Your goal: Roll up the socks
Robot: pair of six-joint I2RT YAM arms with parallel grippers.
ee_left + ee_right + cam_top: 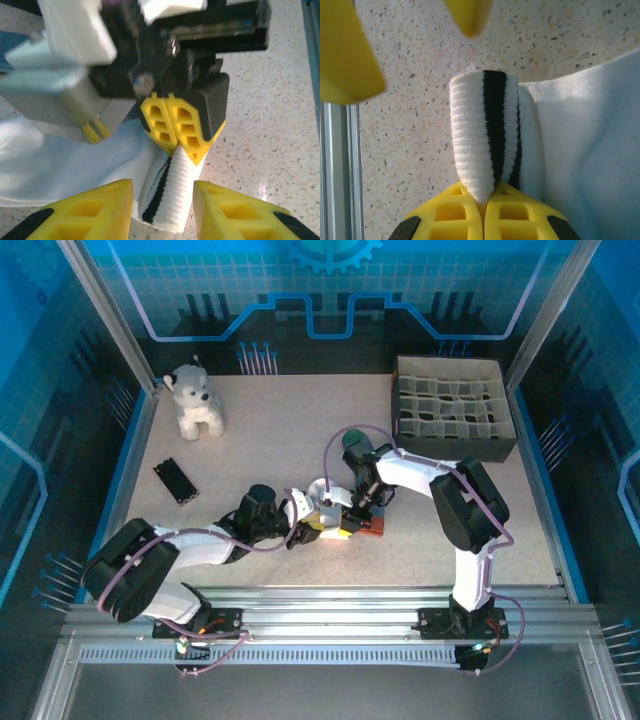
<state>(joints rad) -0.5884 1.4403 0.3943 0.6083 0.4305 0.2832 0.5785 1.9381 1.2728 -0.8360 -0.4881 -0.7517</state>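
As the left wrist camera shows it, sock: the white sock lies on the speckled worktop, and its ribbed, dark-striped cuff is pulled up into a fold.
Left wrist, hands: the right hand comes down from above with its fingers pressed together on the tip of the cuff. The left hand sits low, its fingers spread to either side of the cuff and clear of it.
Right wrist, grip: the cuff rises out of the clamped fingers, and the sock's body trails off to one side.
Right wrist, other hand: two yellow fingers stand parted beyond the cuff, not touching the fabric.
Top view, pose: both arms bend inward and meet mid-worktop, near the front edge. A second sock, dark with an orange end, lies just beside them.
Why so, my guess: the pinch holds the fold up so the open hand can close on it and start the roll.
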